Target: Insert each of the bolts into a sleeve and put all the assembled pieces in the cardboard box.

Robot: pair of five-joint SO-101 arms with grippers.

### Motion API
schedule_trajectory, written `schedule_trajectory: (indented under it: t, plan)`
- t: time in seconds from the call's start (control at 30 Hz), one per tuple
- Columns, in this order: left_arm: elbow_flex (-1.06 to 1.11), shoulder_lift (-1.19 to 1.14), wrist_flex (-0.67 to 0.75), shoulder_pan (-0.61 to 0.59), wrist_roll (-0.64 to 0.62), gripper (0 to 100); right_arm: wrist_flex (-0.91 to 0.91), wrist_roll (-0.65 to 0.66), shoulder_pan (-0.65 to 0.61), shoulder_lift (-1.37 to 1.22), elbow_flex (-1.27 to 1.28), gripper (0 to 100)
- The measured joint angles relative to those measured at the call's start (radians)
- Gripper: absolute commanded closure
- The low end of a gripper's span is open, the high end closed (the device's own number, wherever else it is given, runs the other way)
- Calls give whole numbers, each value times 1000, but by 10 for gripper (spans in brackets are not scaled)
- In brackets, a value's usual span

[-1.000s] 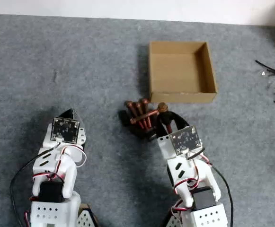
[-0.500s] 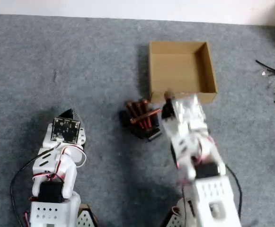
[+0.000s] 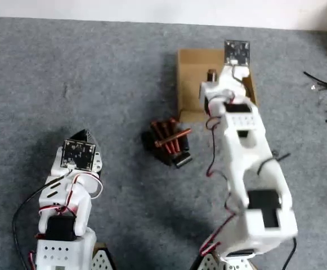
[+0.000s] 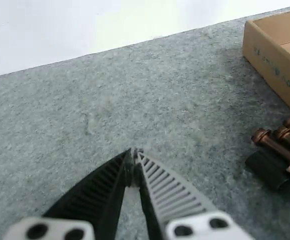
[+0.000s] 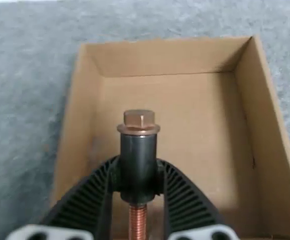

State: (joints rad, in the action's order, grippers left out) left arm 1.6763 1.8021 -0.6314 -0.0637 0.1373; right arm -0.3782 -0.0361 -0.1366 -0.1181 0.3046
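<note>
1. At the near left of the grey mat (image 3: pixel 67 73), the left gripper (image 4: pixel 135 167) sat low over the felt, its fingers pressed together on nothing.
2. In the middle, just near-left of the box, lay a heap of copper bolts (image 3: pixel 166 132) and black sleeves (image 3: pixel 178 158), with one bolt lying across the others. They looked loose and not yet paired, though I could not be sure of each one, so I judged that most of the job remained.
3. Farther off and to the right, the cardboard box (image 3: pixel 183 84) stood open, and what I could see of its floor was bare cardboard.
4. Over that box the right gripper (image 5: pixel 137 172) pinched an assembled piece (image 5: pixel 138 150) by its sleeve. The bolt's head stood proud beyond the fingertips and its thread showed between the fingers. I took it for the first piece bound for the box, held above the floor and not yet let go.
</note>
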Motion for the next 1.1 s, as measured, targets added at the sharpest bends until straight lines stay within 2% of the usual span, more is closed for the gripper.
schedule_trajectory:
  t: [0.17, 0.37, 0.6, 0.83, 1.1]
  plan:
    - [0, 0, 0, 0, 0, 968, 0, 0, 23, -117, -68, 995]
    - [0, 0, 0, 0, 0, 967, 0, 0, 21, -133, -78, 986]
    - [0, 0, 0, 0, 0, 966, 0, 0, 21, -135, -80, 745]
    - [0, 0, 0, 0, 2, 966, -26, 0, 21, -133, -87, 740]
    - [0, 0, 0, 0, 2, 966, -196, -5, 21, -83, -97, 740]
